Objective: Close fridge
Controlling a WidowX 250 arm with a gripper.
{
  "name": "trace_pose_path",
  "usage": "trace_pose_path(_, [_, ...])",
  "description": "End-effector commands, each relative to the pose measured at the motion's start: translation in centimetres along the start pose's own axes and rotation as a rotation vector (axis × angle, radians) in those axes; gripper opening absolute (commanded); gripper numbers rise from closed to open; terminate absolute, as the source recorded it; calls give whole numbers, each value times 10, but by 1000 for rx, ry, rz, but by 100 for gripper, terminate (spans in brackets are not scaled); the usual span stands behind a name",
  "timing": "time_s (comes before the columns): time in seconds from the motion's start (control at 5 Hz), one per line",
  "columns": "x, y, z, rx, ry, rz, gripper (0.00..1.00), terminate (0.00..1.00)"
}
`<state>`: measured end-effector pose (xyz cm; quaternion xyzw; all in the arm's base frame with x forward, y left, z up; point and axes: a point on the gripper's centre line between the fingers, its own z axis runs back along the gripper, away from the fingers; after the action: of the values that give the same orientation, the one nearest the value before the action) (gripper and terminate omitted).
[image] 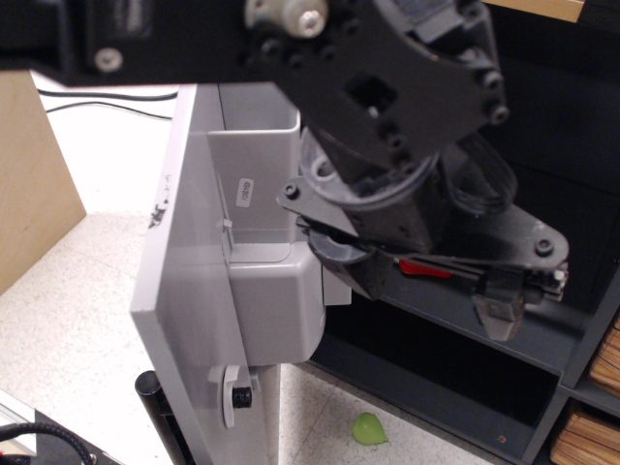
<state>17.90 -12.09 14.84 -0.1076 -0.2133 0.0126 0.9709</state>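
Note:
The fridge door (184, 262) is light grey and stands swung open, seen nearly edge-on, with its moulded inner bins (276, 291) facing right. The top of its black bar handle (150, 389) shows on the outer side. The dark shelved interior (436, 339) lies to the right of the door. My black arm fills the upper middle. My gripper (504, 315) points down and right, in front of the interior and to the right of the door's inner side. I cannot tell whether the gripper touches anything, but its jaws stand open.
A small green object (368, 428) lies on the speckled counter below the door. A wooden board (29, 174) stands at the left. Black cables (107, 102) run along the back left. Wooden drawer fronts (593, 426) show at the bottom right.

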Motion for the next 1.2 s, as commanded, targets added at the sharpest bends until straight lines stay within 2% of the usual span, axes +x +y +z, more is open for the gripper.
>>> trace_pose_path(0.0, [0,0,0,0,0,0,100,0])
trace_pose_path(0.2, [8,1,30,-25,-27,32,100,0])
trace_pose_path(0.4, [17,6,56,6,-36,58,100,0])
trace_pose_path(0.6, [23,13,75,88,-82,89,100,0])
trace_pose_path(0.8, [23,29,85,192,-61,158,100,0])
trace_pose_path(1.0, [5,45,86,222,12,274,100,0])
